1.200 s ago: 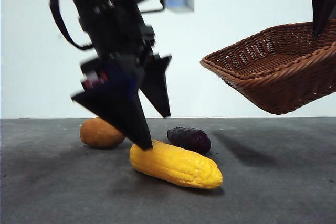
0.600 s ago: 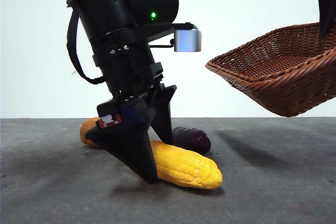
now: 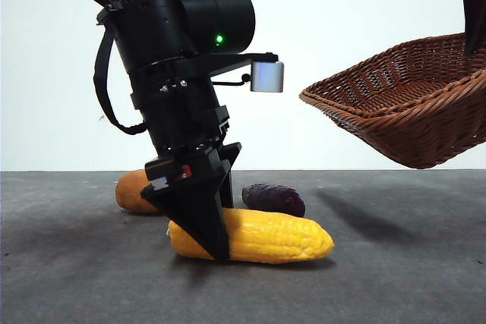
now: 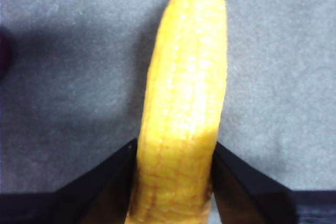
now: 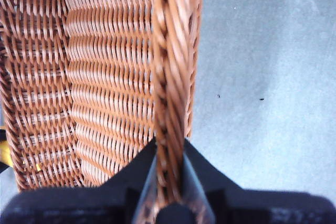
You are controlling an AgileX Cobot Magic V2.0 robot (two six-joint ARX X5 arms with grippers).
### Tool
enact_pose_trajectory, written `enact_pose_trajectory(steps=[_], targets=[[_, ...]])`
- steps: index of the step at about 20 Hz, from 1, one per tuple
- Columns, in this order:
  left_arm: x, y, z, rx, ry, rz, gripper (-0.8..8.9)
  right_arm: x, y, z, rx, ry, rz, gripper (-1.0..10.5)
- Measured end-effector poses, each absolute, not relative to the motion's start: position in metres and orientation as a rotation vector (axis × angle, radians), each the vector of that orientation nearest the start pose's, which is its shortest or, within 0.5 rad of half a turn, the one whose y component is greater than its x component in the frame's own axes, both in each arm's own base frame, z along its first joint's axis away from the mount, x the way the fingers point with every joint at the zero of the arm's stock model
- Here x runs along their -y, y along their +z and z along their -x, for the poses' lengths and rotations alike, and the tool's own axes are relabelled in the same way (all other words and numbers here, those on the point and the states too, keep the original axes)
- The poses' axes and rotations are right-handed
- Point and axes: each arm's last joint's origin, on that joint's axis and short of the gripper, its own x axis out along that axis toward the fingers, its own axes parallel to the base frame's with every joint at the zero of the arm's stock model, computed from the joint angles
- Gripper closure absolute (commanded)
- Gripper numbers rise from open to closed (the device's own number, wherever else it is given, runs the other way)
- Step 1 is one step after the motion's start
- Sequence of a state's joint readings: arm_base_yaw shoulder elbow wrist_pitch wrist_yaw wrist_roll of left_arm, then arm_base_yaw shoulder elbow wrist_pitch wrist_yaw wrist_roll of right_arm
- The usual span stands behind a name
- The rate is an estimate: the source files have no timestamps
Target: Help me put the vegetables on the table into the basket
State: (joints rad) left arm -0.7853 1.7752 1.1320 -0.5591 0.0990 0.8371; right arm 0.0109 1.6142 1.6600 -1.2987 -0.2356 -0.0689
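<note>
Writing, labels: none legible; a small red-and-white tag on the left gripper (image 3: 199, 221) is too small to read.

Surface: table (image 3: 395, 278), dark grey, matte, faintly speckled. Backdrop: plain white wall.

Corn cob (image 3: 262, 236): bright yellow, lying on the table toward its near edge, blunt end clenched between the left gripper's two black jaws, which press on both flanks in the left wrist view (image 4: 176, 179).

Potato (image 3: 134, 190): brown, behind the arm, partly hidden.

Purple vegetable (image 3: 275, 199): dark, glossy, just behind the cob.

Basket (image 3: 414, 104): reddish-brown wicker, held tilted above the table's right side; right gripper (image 5: 169, 182) clamped on its braided rim.

Change from half a second ago: the cob now lies nearly level with its tip further right; the jaws have closed in on it.
</note>
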Motion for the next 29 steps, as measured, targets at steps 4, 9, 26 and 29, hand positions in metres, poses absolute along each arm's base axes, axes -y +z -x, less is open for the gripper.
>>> enact_pose_trajectory(steps=[4,9,26,29], targets=[[0.237,0.204,-0.233,-0.779,-1.185,-1.014,8.26,-0.010,0.347,-0.303,-1.240,0.257,-0.080,9.6],[0.220,0.256,-0.218,-0.801,-1.011,-0.714,8.26,-0.010,0.347,-0.302,-1.256,0.257,-0.082,9.6],[0.224,0.307,-0.215,-0.824,-0.684,0.316,8.26,-0.052,0.346,-0.294,-1.310,0.392,-0.097,9.6],[0.230,0.298,-0.221,-0.853,-0.665,0.347,8.15,-0.070,0.346,-0.290,-1.319,0.434,-0.069,9.6]])
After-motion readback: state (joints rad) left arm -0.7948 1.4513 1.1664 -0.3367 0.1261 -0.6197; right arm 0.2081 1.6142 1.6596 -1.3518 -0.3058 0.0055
